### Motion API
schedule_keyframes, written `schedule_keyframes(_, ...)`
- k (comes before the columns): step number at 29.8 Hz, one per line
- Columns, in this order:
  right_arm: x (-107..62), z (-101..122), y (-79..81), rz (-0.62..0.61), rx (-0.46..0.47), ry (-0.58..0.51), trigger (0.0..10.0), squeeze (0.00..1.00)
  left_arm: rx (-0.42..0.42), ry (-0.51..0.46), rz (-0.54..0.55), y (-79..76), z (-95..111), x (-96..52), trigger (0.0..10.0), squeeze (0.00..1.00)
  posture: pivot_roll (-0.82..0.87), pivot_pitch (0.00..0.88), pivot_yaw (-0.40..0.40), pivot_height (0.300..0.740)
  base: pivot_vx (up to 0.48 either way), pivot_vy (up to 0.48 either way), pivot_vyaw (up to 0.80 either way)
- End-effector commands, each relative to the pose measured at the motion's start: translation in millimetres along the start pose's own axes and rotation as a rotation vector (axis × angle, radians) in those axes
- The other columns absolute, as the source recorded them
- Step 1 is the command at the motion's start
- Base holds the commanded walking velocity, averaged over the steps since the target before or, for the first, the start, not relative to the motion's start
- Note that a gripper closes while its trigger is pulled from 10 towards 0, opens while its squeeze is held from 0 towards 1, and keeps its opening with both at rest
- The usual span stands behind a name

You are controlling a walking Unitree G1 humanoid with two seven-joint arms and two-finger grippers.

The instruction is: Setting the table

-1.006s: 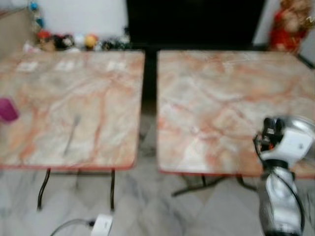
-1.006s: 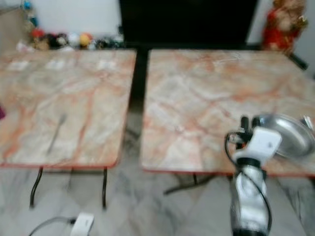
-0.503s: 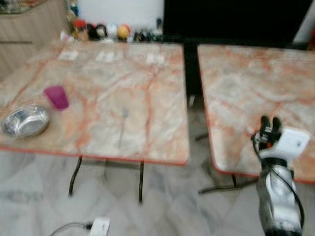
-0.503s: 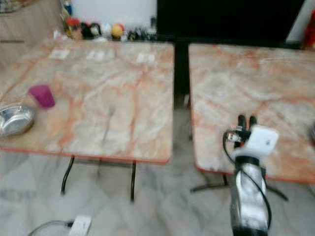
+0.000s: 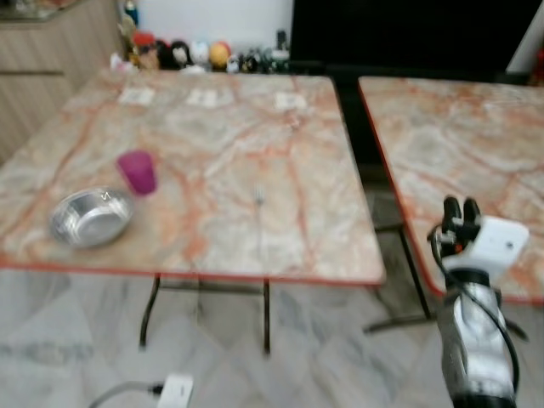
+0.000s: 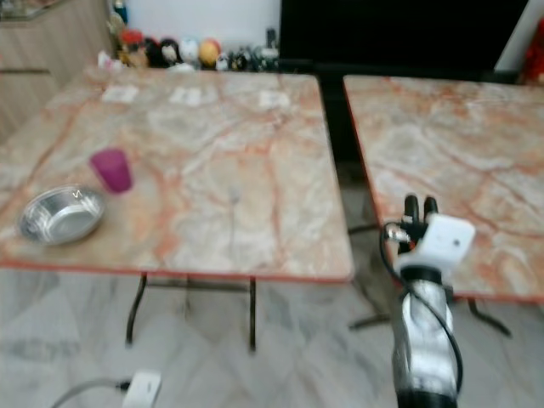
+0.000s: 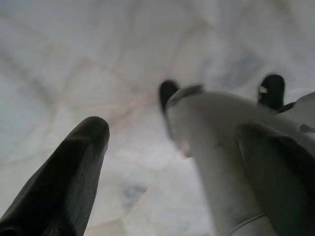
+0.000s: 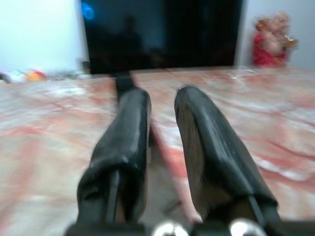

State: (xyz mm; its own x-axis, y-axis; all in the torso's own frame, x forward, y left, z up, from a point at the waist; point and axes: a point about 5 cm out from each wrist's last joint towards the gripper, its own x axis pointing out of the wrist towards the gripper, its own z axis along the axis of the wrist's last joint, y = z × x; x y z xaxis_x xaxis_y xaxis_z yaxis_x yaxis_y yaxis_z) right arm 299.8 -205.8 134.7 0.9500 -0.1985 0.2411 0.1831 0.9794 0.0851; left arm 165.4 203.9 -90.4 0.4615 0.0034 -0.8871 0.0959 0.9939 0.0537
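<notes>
I read this as the approach step: nothing is held, and the robot stands short of the tables with the tableware out of reach.

Positions:
- The left table (image 5: 212, 144) carries a steel bowl (image 5: 90, 218) near its front left edge, with a purple cup (image 5: 138, 172) just beside it, further back.
- A fork (image 5: 259, 198), or what I take to be one, lies near the middle of that table, well apart from the bowl and cup.
- Three pale cards or napkins (image 5: 208, 99) sit in a row near the far edge.
- The right table (image 5: 459, 144) stands across a narrow gap.

Grippers:
- The right gripper (image 5: 459, 210) is raised in front of the near edge of the right table, its two fingers close together and parallel with a slim gap, clamped on nothing.
- The left gripper (image 7: 177, 162) hangs low over the marble floor (image 7: 98, 64), its fingers spread apart and empty.

Next move, in my judgement: close in on the left table until the bowl and cup come within reach, then open the right gripper before descending on either.

Limits of view:
- Both head views are blurred, so the fork's shape and heading are uncertain.
- I cannot identify the pale items at the far edge.
- A white plug or adapter (image 5: 174, 393) with its cable lies on the floor, partly cut off at the frame edge.
</notes>
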Motion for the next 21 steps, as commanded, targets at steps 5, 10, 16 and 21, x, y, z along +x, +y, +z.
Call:
schedule_keyframes(5,0.4,-0.1,-7.2,-0.014,-0.012,0.01,10.0,0.0,-0.007,0.02,-0.011,-4.5,-6.1,0.1,10.0,0.0,0.03,0.051,-0.037,0.74,0.0,0.349,0.0)
schedule_keyframes(10,0.5,0.1,-6.8,-0.01,-0.011,0.01,10.0,0.0,-0.011,0.021,-0.009,-4.6,-6.2,0.1,10.0,0.0,0.03,0.051,-0.037,0.74,0.0,0.351,0.0)
schedule_keyframes(16,0.4,0.0,-5.8,-0.006,-0.012,0.012,10.0,0.0,-0.012,0.021,-0.011,-4.7,-6.1,0.2,10.0,0.0,0.03,0.05,-0.037,0.74,0.0,0.35,0.0)
schedule_keyframes(21,0.6,0.1,-6.2,-0.004,-0.012,0.014,10.0,0.0,-0.013,0.02,-0.011,-5.0,-5.9,0.2,10.0,0.0,0.04,0.052,-0.039,0.74,0.0,0.348,0.0)
